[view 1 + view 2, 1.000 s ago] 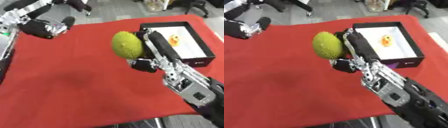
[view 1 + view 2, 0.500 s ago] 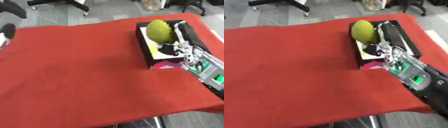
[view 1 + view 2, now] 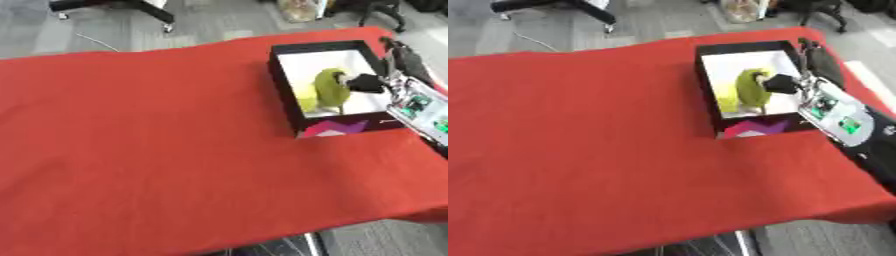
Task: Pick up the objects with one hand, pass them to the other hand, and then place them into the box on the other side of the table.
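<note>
A green oval fruit (image 3: pixel 331 90) stands inside the black box with a white floor (image 3: pixel 284 85) at the right side of the red table. Part of a yellow object (image 3: pixel 306 101) shows beside the fruit, on its left. My right hand (image 3: pixel 392 75) hangs over the box's right wall. Its thumb tip touches the fruit's right side, and its fingers (image 3: pixel 808 52) point straight away along the wall, apart from the fruit. My left hand shows in neither view.
A red cloth (image 3: pixel 149 135) covers the table to its front edge. The box's front wall carries a pink and white pattern (image 3: pixel 331 130). Chair bases (image 3: pixel 131 6) and grey floor lie beyond the far edge.
My right hand carried the green fruit from above the table's middle to the box and lowered it inside. The fingers have come off the fruit. The view shifted, and the left hand left it.
</note>
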Controlling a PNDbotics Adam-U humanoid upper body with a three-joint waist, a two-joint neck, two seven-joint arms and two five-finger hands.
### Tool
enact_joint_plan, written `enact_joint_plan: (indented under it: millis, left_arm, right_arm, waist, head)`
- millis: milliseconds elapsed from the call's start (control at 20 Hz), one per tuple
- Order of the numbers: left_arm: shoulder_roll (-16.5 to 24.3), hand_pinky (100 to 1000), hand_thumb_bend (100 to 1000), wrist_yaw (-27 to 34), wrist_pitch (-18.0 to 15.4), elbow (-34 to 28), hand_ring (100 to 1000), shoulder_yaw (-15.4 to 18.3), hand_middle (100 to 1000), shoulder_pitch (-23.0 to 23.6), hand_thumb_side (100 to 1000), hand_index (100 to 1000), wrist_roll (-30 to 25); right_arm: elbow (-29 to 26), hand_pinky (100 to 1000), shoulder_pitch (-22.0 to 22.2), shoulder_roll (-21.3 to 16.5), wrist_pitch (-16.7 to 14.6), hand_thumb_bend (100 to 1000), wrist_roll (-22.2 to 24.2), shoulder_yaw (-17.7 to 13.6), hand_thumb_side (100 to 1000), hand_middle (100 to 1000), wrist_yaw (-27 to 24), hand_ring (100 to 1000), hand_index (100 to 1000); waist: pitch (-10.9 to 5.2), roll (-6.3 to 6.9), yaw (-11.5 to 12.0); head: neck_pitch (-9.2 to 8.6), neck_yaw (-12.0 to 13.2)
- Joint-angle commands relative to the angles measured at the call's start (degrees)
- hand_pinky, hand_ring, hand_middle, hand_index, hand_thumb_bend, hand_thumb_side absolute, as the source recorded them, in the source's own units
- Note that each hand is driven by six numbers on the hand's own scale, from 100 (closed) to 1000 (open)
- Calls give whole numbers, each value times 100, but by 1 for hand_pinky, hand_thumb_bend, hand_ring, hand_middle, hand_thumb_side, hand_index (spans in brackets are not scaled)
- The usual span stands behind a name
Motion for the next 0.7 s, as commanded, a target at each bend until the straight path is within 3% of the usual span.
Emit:
enact_joint_plan:
  millis: [50,100,150,200,250,450,500,700]
  left_arm:
    - [-60,720,100,0,222,-231,622,173,613,69,608,692,66]
    - [-117,716,100,0,301,-255,617,217,608,135,614,686,104]
    - [-162,712,100,2,374,-277,614,248,604,185,618,681,141]
    - [-216,710,100,3,451,-289,611,279,600,236,627,675,182]
    - [-268,709,100,-3,518,-301,610,303,600,284,629,674,222]
    - [-478,703,100,-79,752,-312,609,359,598,471,655,666,354]
    - [-529,702,100,-100,791,-314,609,366,597,506,663,665,383]
    - [-741,702,100,-118,893,-322,613,396,600,644,684,662,572]
  right_arm:
    - [-814,819,176,-351,260,849,-411,-448,506,921,294,1000,1000]
    - [-1231,812,328,-334,289,807,-579,-593,505,911,385,1000,1000]
    - [-1631,804,485,-305,333,804,-745,-705,605,896,447,1000,1000]
    - [-1996,797,630,-231,342,712,-917,-803,463,881,511,1000,1000]
    - [-2191,794,741,-119,236,703,-1096,-870,466,874,592,1000,1000]
    - [-2368,768,1055,668,-893,610,-1705,-840,496,817,1061,970,1000]
    - [-2374,757,1114,885,-1189,540,-1752,-766,529,806,1199,963,1000]
    - [-2379,742,1296,1965,-2380,482,-1516,-308,546,796,2001,964,1000]
  waist:
    - [-79,-41,-25]
    - [-76,-64,-41]
    - [-72,-80,-53]
    - [-68,-99,-69]
    - [-66,-117,-81]
    - [-63,-166,-155]
    - [-62,-167,-174]
    - [-51,-134,-287]
  head:
    - [-16,40]
    - [-16,76]
    - [-16,100]
    - [-16,123]
    - [-16,139]
    - [-16,312]
    - [-16,369]
    - [-16,671]
